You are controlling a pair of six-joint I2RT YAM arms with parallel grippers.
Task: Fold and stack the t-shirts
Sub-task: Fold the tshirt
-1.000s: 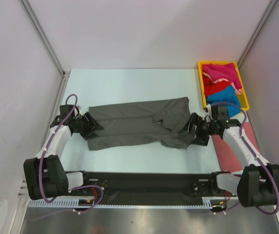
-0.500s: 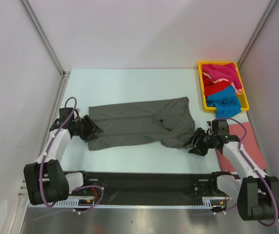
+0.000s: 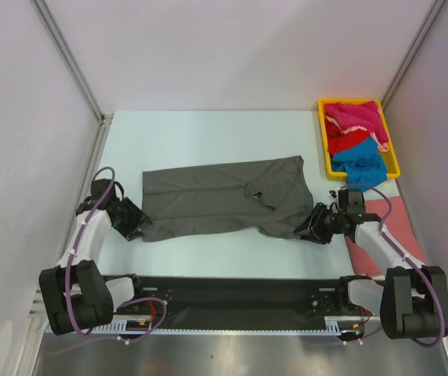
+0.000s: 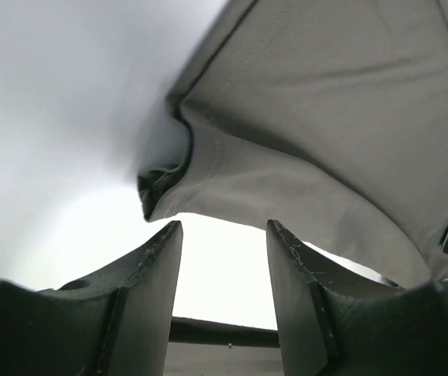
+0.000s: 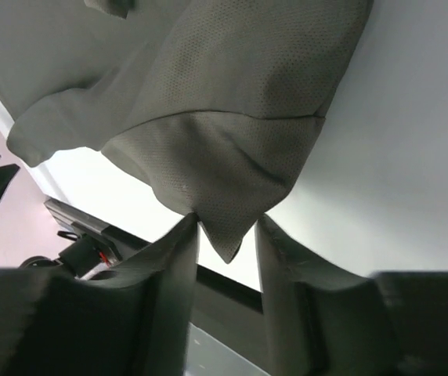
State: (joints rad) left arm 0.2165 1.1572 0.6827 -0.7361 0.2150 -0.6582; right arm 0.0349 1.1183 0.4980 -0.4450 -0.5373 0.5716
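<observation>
Lying flat mid-table, the dark grey t-shirt is unfolded; other t-shirts fill the far-right tray. Left gripper gapes empty beside it; right gripper, half-open, straddles its near right corner.

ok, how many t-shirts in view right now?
5: dark grey shirt spread mid-table; magenta, red and blue bunched in the yellow tray; salmon-pink flat under the right arm. The tray pile may hide more.
</observation>
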